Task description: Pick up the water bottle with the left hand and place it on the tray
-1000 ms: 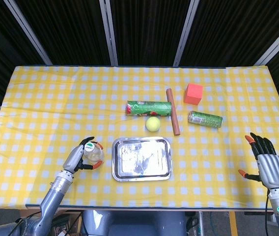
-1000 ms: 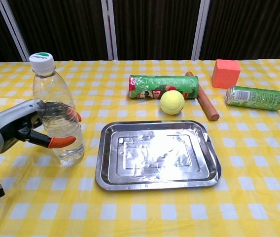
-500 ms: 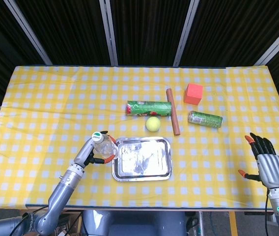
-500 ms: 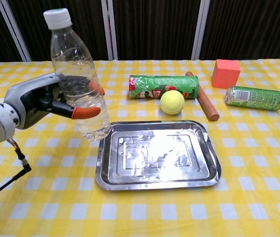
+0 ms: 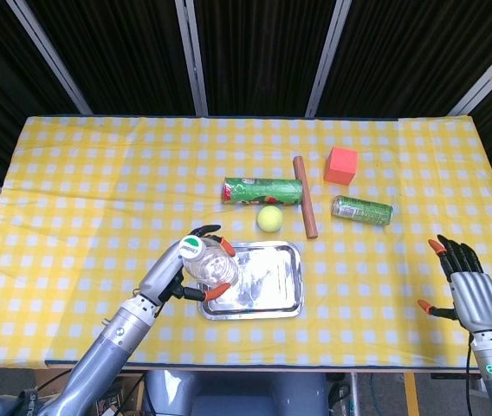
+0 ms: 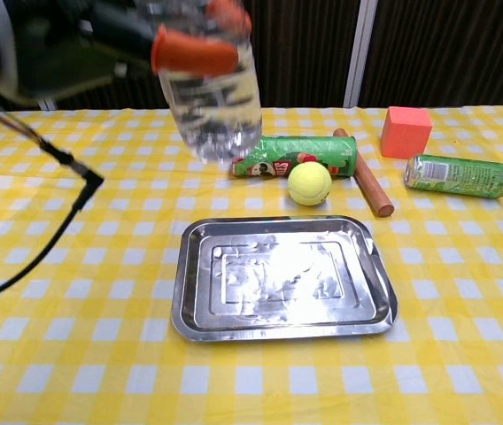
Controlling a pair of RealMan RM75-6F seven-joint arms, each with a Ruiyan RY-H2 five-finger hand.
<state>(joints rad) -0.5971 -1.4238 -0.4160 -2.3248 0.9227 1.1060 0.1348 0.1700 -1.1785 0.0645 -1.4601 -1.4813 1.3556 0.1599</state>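
My left hand [image 5: 177, 273] grips a clear plastic water bottle [image 5: 210, 265] with a green-and-white cap, held upright in the air over the left edge of the steel tray [image 5: 268, 290]. In the chest view the bottle [image 6: 213, 106] hangs high above the tray [image 6: 282, 320], its top cut off by the frame, with my left hand [image 6: 101, 44] blurred at the top left. My right hand [image 5: 466, 290] stands open at the table's right front edge, holding nothing.
Behind the tray lie a green chip can [image 5: 263, 191], a tennis ball [image 5: 269, 217], a brown wooden rod [image 5: 305, 196], a red cube [image 5: 341, 165] and a green drink can [image 5: 361, 210]. A yellow checked cloth [image 5: 90, 191] covers the table.
My left hand has lifted the bottle off the cloth and carried it up and to the right, from left of the tray to above its left edge. The right hand barely moved.
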